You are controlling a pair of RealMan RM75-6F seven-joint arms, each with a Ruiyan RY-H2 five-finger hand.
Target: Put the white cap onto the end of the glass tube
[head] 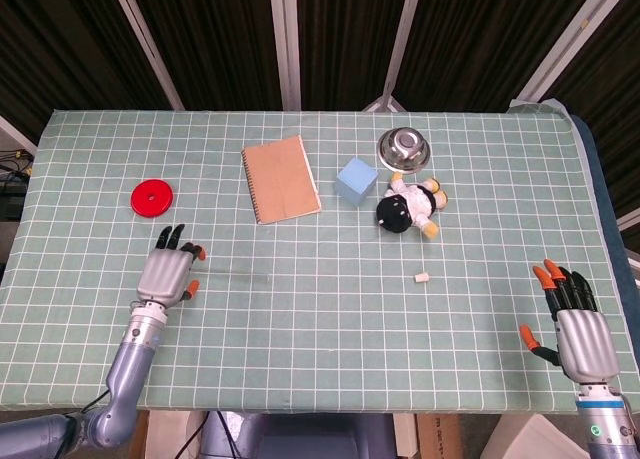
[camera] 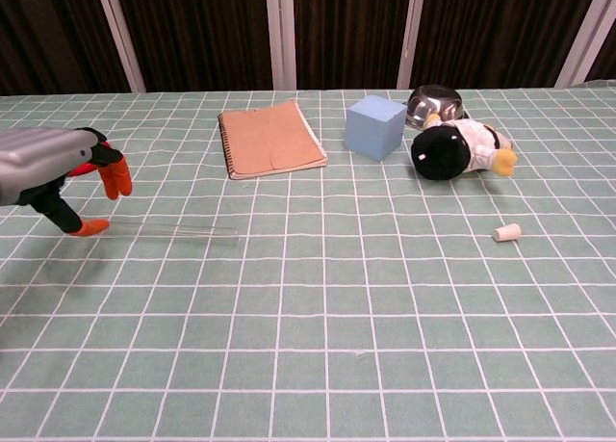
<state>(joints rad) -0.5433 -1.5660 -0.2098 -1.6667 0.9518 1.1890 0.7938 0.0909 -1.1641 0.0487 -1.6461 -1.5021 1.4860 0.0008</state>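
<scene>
- We see our left hand [head: 168, 275] over the left end of the clear glass tube [camera: 178, 232], fingers spread, holding nothing.
- Small white cap [head: 422, 277] lies right of the worktop's centre.
- Our right hand [head: 575, 322], fingers spread, is at the right edge.

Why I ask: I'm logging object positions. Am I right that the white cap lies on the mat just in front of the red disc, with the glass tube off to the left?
Not quite. In the chest view the white cap lies in front of the plush penguin, not the red disc. The glass tube is indeed off to the left.
</scene>
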